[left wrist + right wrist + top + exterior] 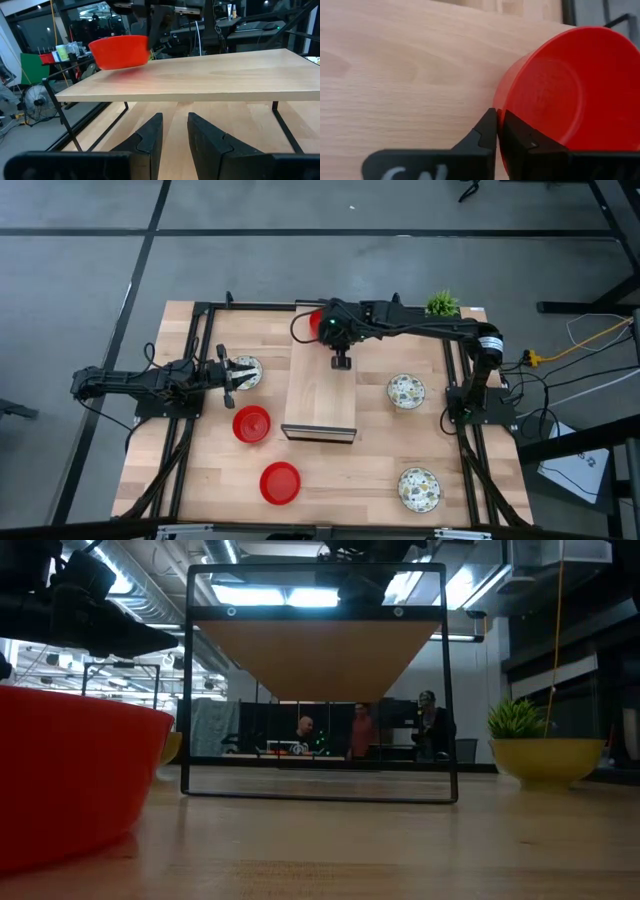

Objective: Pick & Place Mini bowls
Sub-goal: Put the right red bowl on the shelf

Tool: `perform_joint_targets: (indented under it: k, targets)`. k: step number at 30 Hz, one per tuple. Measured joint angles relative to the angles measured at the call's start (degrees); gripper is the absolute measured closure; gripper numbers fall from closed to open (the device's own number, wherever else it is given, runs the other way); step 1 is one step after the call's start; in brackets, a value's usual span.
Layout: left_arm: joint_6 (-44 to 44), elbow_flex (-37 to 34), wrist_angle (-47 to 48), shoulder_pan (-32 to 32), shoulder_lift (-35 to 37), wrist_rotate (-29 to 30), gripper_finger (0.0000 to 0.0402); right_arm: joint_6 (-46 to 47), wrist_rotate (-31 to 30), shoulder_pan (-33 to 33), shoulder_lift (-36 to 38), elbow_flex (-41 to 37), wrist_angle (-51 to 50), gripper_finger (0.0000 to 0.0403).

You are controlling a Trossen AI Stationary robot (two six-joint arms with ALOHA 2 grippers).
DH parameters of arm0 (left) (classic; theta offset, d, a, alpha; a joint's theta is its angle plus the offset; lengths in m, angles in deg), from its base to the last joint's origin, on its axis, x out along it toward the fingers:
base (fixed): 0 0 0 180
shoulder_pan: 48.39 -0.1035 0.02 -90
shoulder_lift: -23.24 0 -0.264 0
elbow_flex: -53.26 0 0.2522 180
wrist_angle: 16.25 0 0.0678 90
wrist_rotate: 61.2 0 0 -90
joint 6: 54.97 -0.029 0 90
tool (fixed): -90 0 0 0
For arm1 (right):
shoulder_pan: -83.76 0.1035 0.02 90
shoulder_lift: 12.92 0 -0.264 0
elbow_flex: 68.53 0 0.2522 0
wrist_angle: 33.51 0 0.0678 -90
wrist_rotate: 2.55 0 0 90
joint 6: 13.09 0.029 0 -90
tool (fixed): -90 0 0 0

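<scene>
Since the rims are thin, stiff and glossy, pinching a wall should work: near the bench's front edge sits a red bowl (280, 483); at the raised shelf's (320, 395) far corner, the right gripper (499, 131) pinches another red mini bowl's (555, 90) rim. The left gripper (174, 136) waits, empty and partly open, over the patterned bowl (247, 372) near the left edge.
</scene>
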Motion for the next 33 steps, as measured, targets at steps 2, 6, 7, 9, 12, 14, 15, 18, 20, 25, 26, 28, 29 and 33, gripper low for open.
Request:
perform_joint_targets:
  k: [2,6,7,9,12,14,15,18,20,25,26,28,29,33]
  targets:
    - [-0.02,-0.01,0.0,0.01,0.01,0.01,0.0316,0.18,-1.28,0.0,0.0,0.0,-0.17,0.0381]
    - [-0.02,-0.01,0.0,0.01,0.0,0.0,0.0316,1.51,-1.35,0.0,0.0,0.0,-0.12,0.0384]
    - [0.0,-0.01,0.01,0.01,0.0,0.02,0.0316,1.76,-1.35,0.0,0.0,0.0,-0.17,0.0383]
    - [-0.02,-0.01,-0.01,0.01,0.01,0.0,0.0316,2.71,-1.31,0.0,0.0,0.0,-0.33,0.038]
    - [-0.01,-0.01,-0.01,0.0,0.0,0.0,0.0316,4.12,-1.3,0.0,0.0,0.0,-0.55,0.037]
    - [-0.02,0.0,0.01,0.01,0.0,0.02,0.0316,4.24,-1.25,0.0,0.0,0.0,-0.86,0.0361]
    - [0.0,0.0,-0.01,0.01,0.0,0.0,0.0316,4.4,-1.23,0.0,0.0,0.0,-0.81,0.0356]
    - [-0.02,-0.01,0.01,0.01,0.01,0.0,0.0316,6.01,-1.21,0.0,0.0,0.0,-0.81,0.0344]
    - [0.0,0.0,0.0,0.01,0.01,0.01,0.0316,7.34,-1.2,0.0,0.0,0.0,-0.81,0.0337]
    - [-0.02,-0.01,-0.01,-0.01,-0.01,0.02,0.0316,6.88,-1.26,0.15,0.26,0.0,-0.53,0.0327]
    - [-0.02,-0.01,-0.01,0.01,-0.01,0.0,0.0316,6.54,-1.29,0.16,0.37,0.11,-0.1,0.0327]
    - [0.0,-0.01,0.01,0.0,-0.01,0.02,0.0316,6.19,-1.29,0.17,0.44,1.5,-0.97,0.0327]
    - [-0.02,0.0,0.01,0.0,0.0,0.0,0.0316,6.38,-1.23,0.17,0.5,2.39,-1.44,0.0327]
    - [-0.02,-0.01,-0.01,-0.01,0.01,0.0,0.0316,8.8,-1.19,0.67,0.61,6.6,-3.47,0.0328]
